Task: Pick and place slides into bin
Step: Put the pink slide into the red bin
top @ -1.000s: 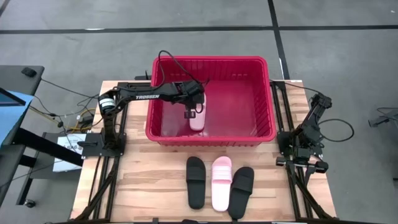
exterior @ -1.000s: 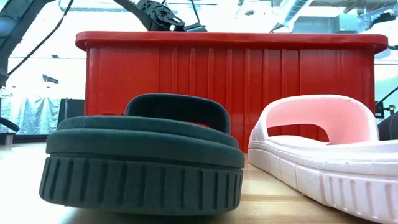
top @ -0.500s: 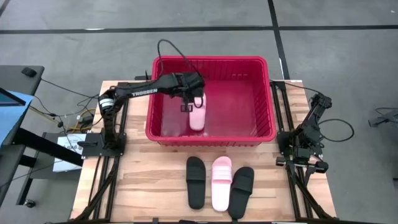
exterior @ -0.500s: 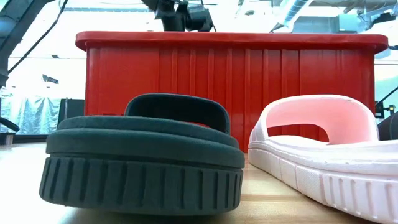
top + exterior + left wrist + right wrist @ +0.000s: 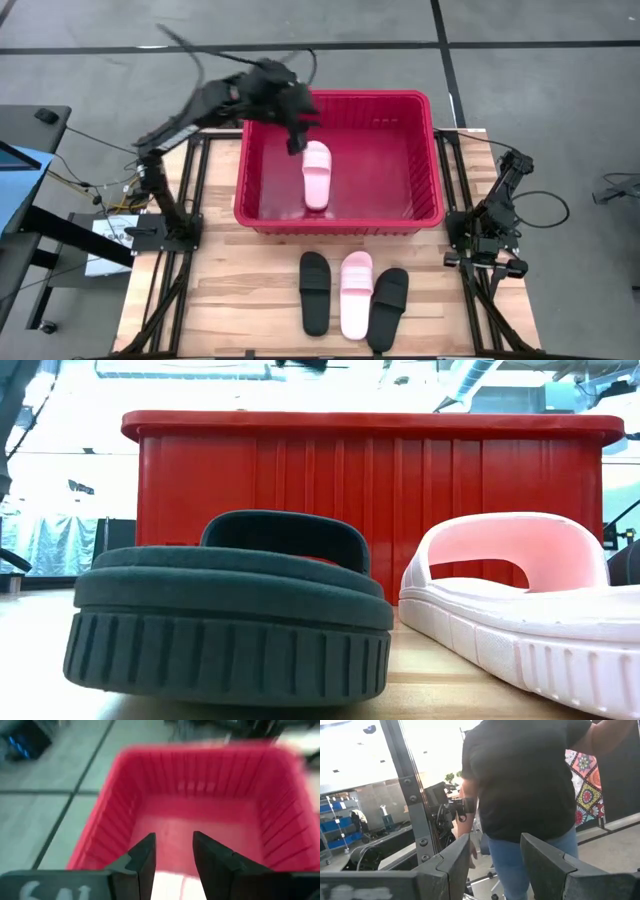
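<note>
One pale pink slide (image 5: 316, 176) lies flat on the floor of the red bin (image 5: 340, 222), left of its middle. My left gripper (image 5: 296, 138) is open and empty, raised above the bin's far left part; in the left wrist view (image 5: 173, 851) its fingers frame the bin's inside. Two black slides (image 5: 315, 291) (image 5: 388, 300) and one pink slide (image 5: 356, 293) lie on the table in front of the bin. In the low view a black slide (image 5: 230, 615) and the pink one (image 5: 520, 600) fill the foreground. My right gripper (image 5: 495, 855) is open at the table's right edge.
The bin's front wall (image 5: 370, 510) stands between the three slides and the bin's inside. A person (image 5: 530, 795) stands in the room beyond the table in the right wrist view. Bare wooden table (image 5: 240, 300) lies left of the slides.
My left gripper has let go of the pink slide inside the bin, then risen and drawn back toward the bin's far left corner. The slide stays flat on the bin's floor.
</note>
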{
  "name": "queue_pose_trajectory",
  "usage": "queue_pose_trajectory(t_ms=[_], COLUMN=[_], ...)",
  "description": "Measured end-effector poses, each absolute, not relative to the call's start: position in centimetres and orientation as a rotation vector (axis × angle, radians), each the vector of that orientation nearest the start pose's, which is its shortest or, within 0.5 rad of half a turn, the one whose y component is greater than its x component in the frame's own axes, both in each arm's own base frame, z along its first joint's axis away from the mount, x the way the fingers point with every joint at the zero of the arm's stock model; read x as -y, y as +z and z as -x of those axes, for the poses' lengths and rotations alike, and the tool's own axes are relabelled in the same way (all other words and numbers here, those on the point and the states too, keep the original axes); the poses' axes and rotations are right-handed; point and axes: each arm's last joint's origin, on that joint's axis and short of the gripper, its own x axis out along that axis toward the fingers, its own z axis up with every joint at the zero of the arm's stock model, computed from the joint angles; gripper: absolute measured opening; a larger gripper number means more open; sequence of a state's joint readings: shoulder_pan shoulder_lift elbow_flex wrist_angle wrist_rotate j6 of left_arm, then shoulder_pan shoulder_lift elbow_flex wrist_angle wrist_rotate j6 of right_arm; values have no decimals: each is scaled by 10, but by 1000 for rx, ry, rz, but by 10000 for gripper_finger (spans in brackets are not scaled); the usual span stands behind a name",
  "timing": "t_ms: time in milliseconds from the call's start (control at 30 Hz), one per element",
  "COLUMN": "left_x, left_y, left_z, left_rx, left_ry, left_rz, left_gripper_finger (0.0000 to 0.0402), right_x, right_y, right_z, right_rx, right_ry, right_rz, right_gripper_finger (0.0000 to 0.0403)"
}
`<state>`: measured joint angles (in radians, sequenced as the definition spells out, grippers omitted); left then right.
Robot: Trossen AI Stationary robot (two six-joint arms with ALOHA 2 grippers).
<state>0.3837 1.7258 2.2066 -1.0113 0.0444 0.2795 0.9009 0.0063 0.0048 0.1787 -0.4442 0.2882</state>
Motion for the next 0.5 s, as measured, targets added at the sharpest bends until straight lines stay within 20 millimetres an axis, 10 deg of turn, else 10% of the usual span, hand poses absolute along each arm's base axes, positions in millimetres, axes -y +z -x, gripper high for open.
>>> queue_pose_trajectory(t_ms=[267,500], left_x=[-87,-55], left_y=[529,514], left_z=[-251,-226], left_rx=[-341,-268], left_ry=[227,229], left_rz=[-117,-75], left_gripper_finger=[122,122], right_x=[-81,-81], right_y=[181,181], right_z=[-48,-48], right_rx=[-8,-8], right_ry=[1360,1360], right_rz=[-286,-286], right_gripper_finger=[166,166])
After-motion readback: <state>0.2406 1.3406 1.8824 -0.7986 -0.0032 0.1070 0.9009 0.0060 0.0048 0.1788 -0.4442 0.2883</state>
